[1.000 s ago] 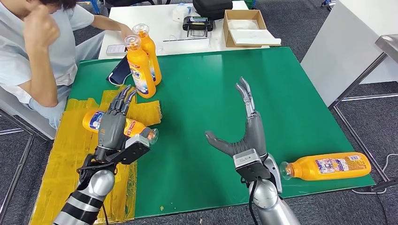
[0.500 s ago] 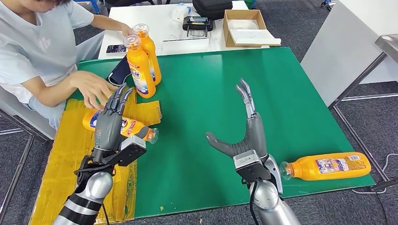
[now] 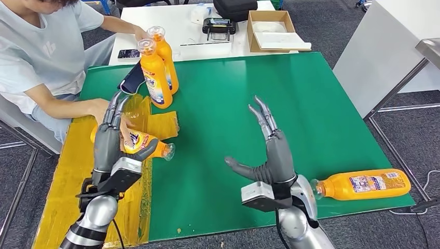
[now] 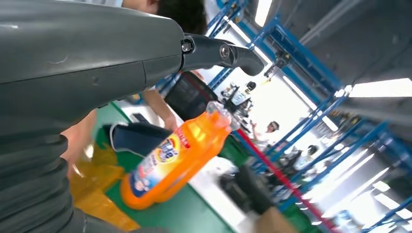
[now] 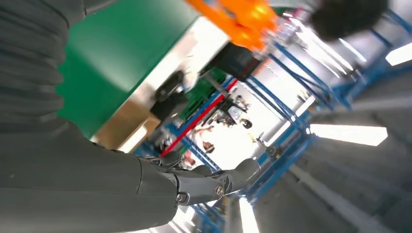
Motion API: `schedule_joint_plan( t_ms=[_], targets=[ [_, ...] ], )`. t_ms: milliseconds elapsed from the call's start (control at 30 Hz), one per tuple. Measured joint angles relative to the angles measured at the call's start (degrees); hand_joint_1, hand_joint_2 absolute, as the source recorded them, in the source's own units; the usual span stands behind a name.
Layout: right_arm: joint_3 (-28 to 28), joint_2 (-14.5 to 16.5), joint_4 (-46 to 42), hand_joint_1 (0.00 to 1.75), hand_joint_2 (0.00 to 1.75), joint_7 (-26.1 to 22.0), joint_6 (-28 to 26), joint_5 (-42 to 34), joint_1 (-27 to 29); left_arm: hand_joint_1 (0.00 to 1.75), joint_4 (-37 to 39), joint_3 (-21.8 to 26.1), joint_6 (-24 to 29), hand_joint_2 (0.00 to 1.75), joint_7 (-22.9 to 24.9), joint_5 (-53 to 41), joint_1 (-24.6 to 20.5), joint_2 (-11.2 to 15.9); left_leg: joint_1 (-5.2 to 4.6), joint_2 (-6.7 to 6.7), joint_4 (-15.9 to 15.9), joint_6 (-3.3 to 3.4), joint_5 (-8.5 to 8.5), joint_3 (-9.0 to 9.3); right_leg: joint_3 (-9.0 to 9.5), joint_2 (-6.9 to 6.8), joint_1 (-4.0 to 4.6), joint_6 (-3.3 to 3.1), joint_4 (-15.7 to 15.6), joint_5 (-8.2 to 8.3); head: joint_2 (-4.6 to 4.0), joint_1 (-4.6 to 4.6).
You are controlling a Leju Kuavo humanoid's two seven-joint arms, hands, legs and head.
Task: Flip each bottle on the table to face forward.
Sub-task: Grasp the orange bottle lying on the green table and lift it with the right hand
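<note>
Bottles, four in all. Going L to R: person's hand (image 3: 106,110) at 9 o'clock on the yellow taped patch (image 3: 67,176), touching a lying bottle (image 3: 142,143) whose cap points toward 3 o'clock. Robot's left hand (image 3: 110,140) sits over that same bottle, fingers straight and apart, thumb alongside it; not gripping as far as I can tell. Two upright bottles (image 3: 154,72) stand touching at 11 o'clock on the green mat (image 3: 228,104). Right hand (image 3: 272,150) at centre, fingers spread, holding nothing. Last bottle (image 3: 363,185) lies at 4 o'clock near the mat's edge, cap toward the robot's wrist.

Step in hand, I'd say: take the left lying bottle. To do it well: wait till the person's hand is clear, wrap round the body not the neck, stand it label-front w/o knocking the upright pair.
</note>
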Motion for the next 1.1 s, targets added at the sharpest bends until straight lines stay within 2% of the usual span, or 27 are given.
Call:
schedule_joint_plan(
  t_ms=[133, 233, 300, 400, 500, 700, 1100],
  targets=[
    [-0.44, -5.18, -1.88, 0.00, 1.75, 1.37, 0.90, 10.98, 4.65, 0.00, -5.25, 1.81, -6.45, 1.75, -1.60, 8.01, 4.11, -0.23, -0.02, -0.04, 0.00, 0.02, -0.10, 0.00, -0.01, -0.01, -0.01, 0.01, -0.04, -0.05, 0.00, -0.02],
    [-2.75, -11.14, -2.50, 0.00, 1.75, 4.04, 2.94, 16.60, 9.86, 0.00, -7.31, 2.78, -14.02, 1.75, -2.41, 15.52, 6.23, -0.58, -0.07, -0.16, 0.00, 0.12, -0.17, 0.00, 0.02, -0.11, -0.06, 0.14, -0.09, -0.15, 0.00, -0.03],
    [-6.60, -15.98, -1.76, 0.00, 1.75, 6.16, 4.04, 17.36, 13.62, 0.00, -7.82, 2.94, -18.07, 1.75, -2.92, 18.24, 7.11, -0.80, -0.17, -0.35, 0.00, 0.24, -0.19, -0.02, 0.09, -0.31, -0.16, 0.26, -0.10, -0.21, 0.00, -0.02],
    [-14.22, -20.97, 0.05, 0.00, 1.75, 3.76, 4.75, 17.54, 17.17, 0.00, -8.15, 2.94, -19.44, 1.75, -3.38, 18.66, 7.99, -1.18, -0.27, -0.29, 0.00, 0.32, -0.20, 0.00, 0.12, -0.37, -0.24, 0.29, -0.10, -0.14, 0.00, 0.01],
    [-17.96, -22.50, 0.51, 0.00, 1.75, 3.42, 6.79, 19.25, 19.19, 0.00, -8.48, 2.94, -19.23, 1.75, -3.59, 18.28, 8.06, -1.52, -0.30, -0.17, 0.00, 0.33, -0.21, 0.08, 0.12, -0.30, -0.25, 0.25, -0.10, -0.09, 0.00, -0.03],
    [-21.41, -24.70, 0.41, 0.00, 1.75, 5.33, 8.67, 19.70, 21.70, 0.00, -9.29, 2.94, -18.16, 1.75, -3.76, 16.54, 8.07, -2.01, -0.26, -0.16, 0.00, 0.33, -0.19, 0.10, 0.14, -0.30, -0.21, 0.24, -0.09, -0.10, 0.00, -0.04],
    [-23.90, -25.95, 0.40, 0.00, 1.75, 5.81, 9.17, 19.70, 23.11, 0.00, -9.44, 2.94, -17.92, 1.75, -3.77, 16.51, 8.07, -2.39, -0.28, -0.15, 0.00, 0.34, -0.19, 0.11, 0.15, -0.30, -0.23, 0.24, -0.09, -0.10, 0.00, -0.03]
  ],
)
